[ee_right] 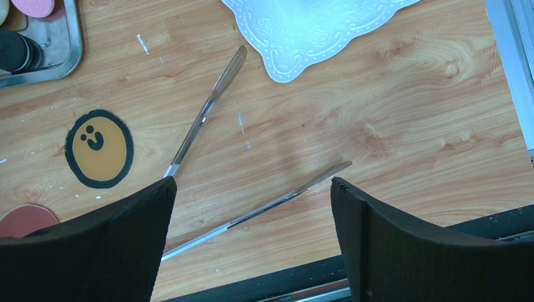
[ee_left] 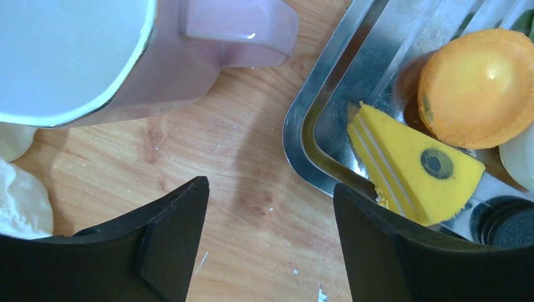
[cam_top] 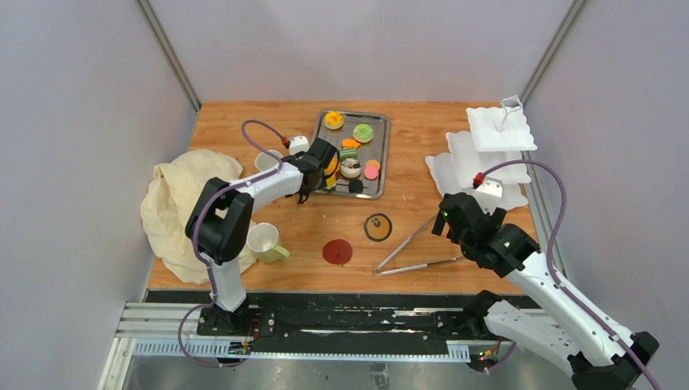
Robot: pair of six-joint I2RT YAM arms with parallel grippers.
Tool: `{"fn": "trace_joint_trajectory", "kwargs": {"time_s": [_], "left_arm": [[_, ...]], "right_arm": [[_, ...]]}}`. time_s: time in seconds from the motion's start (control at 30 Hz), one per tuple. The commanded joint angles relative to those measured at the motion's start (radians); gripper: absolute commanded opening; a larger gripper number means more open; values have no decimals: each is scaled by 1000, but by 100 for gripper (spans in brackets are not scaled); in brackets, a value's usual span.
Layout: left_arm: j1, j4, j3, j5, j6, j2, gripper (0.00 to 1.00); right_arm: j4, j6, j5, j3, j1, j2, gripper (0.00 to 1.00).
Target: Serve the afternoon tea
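Colourful pastries lie in the steel tray point(cam_top: 382, 150), among them a green donut point(cam_top: 363, 132), an orange tart point(ee_left: 482, 88) and a yellow cake wedge point(ee_left: 412, 170). My left gripper point(cam_top: 325, 172) point(ee_left: 271, 189) is open at the tray's left rim point(ee_left: 302, 135). One finger stands over bare wood, the other just inside the rim against the wedge. A pink mug point(ee_left: 94, 56) stands close behind it. The second mug point(cam_top: 264, 241) is at the near left. Two coasters, orange point(ee_right: 99, 148) and red point(cam_top: 337, 252), lie mid-table. My right gripper point(cam_top: 451, 213) point(ee_right: 253, 184) hangs open and empty. The white tiered stand point(cam_top: 487, 150) is far right.
Metal tongs point(ee_right: 208, 113) lie spread on the wood under my right gripper, near the table's front edge. A crumpled cream cloth point(cam_top: 183, 203) covers the left side beside both mugs. A black sandwich cookie point(ee_left: 510, 220) sits in the tray's near corner.
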Motion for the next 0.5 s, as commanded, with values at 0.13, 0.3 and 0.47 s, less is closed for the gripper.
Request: {"fn": "trace_joint_trajectory", "kwargs": {"time_s": [0.13,0.3,0.47], "left_arm": [[19,29,25,-58,-81,45,75],[27,33,25,-80,-107,64,74],[51,38,42,-69,-121,93,74]], "right_arm": [[-18,-15,20,20,11,36,91],[-16,-14,21,29,11,62,91],[-16,-6,13,31,12,78,91]]}}
